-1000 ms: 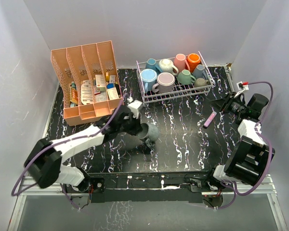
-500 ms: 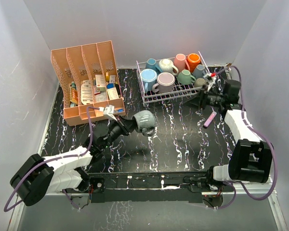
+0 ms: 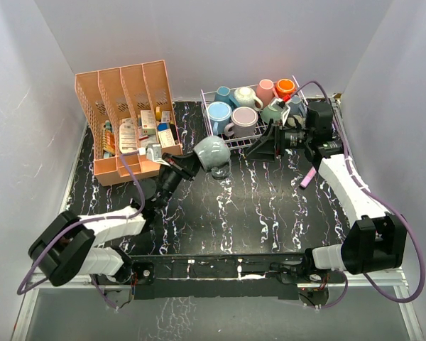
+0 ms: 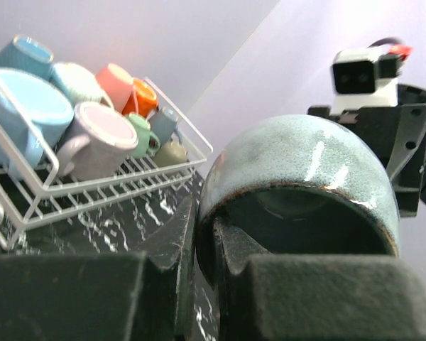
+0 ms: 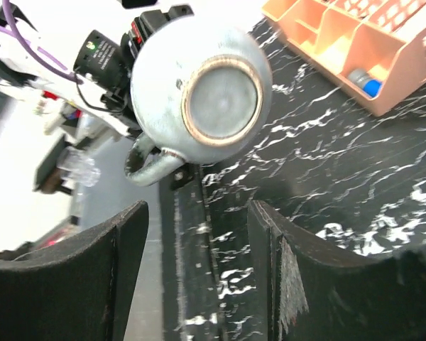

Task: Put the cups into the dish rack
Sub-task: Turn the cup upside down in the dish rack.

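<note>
Left end effector (image 4: 202,259) pinching grey mug (image 4: 298,177) rim | right end effector (image 5: 199,263) parted, empty | organizer (image 3: 156,79) labels unreadable

The left hand (image 3: 196,160) has carried the grey mug (image 3: 211,151) up from low over the middle of the tabletop (image 3: 270,206). The mug is now just in front of the near left corner of the dish rack (image 3: 206,117), and the arm behind it is bent at the elbow and wrist.

The right hand (image 3: 259,145) has swung in from the far right edge and along the front of the rack. It now points at the mug from just beside it. Its fingers (image 5: 117,284) have spread wider apart than a second ago, and the mug's base faces them.
</note>
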`<state>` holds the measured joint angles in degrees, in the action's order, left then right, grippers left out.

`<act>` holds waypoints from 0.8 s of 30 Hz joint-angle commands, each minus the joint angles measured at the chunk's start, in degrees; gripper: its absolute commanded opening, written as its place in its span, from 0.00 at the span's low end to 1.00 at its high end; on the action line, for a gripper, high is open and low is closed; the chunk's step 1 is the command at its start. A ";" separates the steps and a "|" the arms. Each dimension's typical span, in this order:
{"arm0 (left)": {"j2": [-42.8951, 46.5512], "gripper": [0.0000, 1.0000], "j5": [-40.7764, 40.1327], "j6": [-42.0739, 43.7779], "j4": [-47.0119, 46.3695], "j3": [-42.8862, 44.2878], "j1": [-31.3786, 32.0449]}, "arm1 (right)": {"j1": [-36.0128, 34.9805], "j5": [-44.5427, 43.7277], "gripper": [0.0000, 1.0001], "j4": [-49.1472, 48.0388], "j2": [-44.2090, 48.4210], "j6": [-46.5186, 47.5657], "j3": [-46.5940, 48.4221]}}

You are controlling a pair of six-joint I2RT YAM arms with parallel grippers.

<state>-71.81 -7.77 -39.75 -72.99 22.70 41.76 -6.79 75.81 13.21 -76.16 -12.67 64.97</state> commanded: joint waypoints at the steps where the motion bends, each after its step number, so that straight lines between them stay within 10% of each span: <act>1: -2.54 0.00 -1.49 4.47 -20.20 6.42 -0.15 | -1.13 4.46 0.60 -10.44 1.11 -16.21 -1.19; 15: -11.48 0.00 -0.40 8.47 -25.40 15.92 1.20 | -6.82 -1.09 0.86 -24.05 2.90 -36.88 -7.33; 24: -13.03 0.00 -3.00 18.19 -22.86 18.88 5.11 | -8.02 -9.06 0.77 -35.11 1.90 -53.63 -10.39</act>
<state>-85.86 -8.80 -25.91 -84.93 37.76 45.34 -14.28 70.52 -9.61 -74.63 -54.94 56.12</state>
